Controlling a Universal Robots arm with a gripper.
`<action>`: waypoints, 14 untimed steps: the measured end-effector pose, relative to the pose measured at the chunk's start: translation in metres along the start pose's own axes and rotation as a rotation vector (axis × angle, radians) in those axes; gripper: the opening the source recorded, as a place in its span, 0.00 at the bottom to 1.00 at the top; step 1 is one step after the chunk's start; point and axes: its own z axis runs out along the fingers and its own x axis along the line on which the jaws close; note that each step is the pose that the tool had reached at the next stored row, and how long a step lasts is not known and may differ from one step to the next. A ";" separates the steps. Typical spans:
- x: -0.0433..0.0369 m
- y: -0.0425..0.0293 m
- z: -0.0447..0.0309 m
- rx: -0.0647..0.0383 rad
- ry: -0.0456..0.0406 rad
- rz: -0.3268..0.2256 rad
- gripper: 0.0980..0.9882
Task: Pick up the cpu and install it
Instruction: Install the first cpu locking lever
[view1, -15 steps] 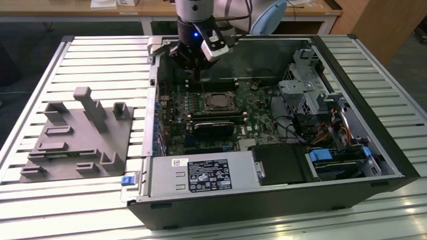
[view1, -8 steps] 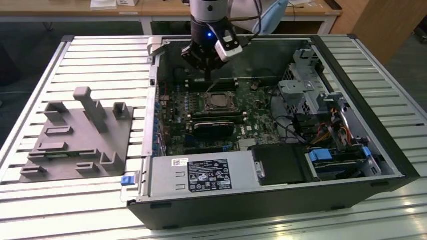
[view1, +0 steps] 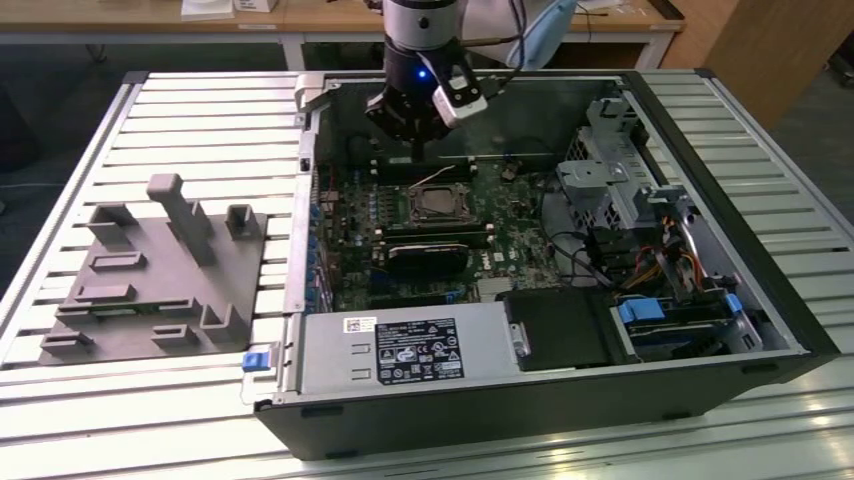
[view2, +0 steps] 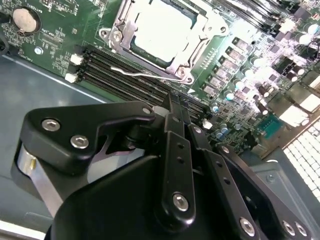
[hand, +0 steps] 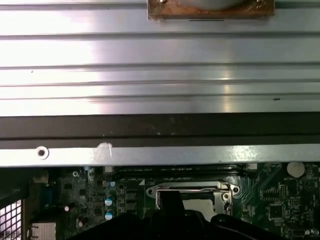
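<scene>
The cpu (view1: 437, 206) lies flat inside the motherboard's metal-framed socket (view1: 414, 190), silver top up. In the second wrist view the cpu (view2: 161, 27) shows as a bright square inside the socket frame (view2: 116, 34), with a thin wire lever (view2: 134, 73) lying beside the frame. My gripper (view1: 422, 155) hangs just behind the socket, towards the case's back wall, a little above the board. Its black fingers (view2: 175, 107) are pressed together and hold nothing. In the first wrist view the gripper (hand: 172, 202) partly hides the cpu (hand: 200, 204).
A grey fixture plate (view1: 147, 270) with upright posts lies on the slatted table at the exterior view's left. Inside the open case are the power supply (view1: 400, 350), a black cooler (view1: 427, 258), memory slots (view2: 140, 82), a drive cage (view1: 607, 185) and cables (view1: 654, 260).
</scene>
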 end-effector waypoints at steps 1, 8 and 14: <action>-0.0008 0.0000 0.0005 0.000 0.0003 0.000 0.01; -0.0096 0.0004 0.0079 0.000 0.0011 -0.015 0.01; -0.0166 0.0016 0.0119 0.000 0.0026 -0.037 0.01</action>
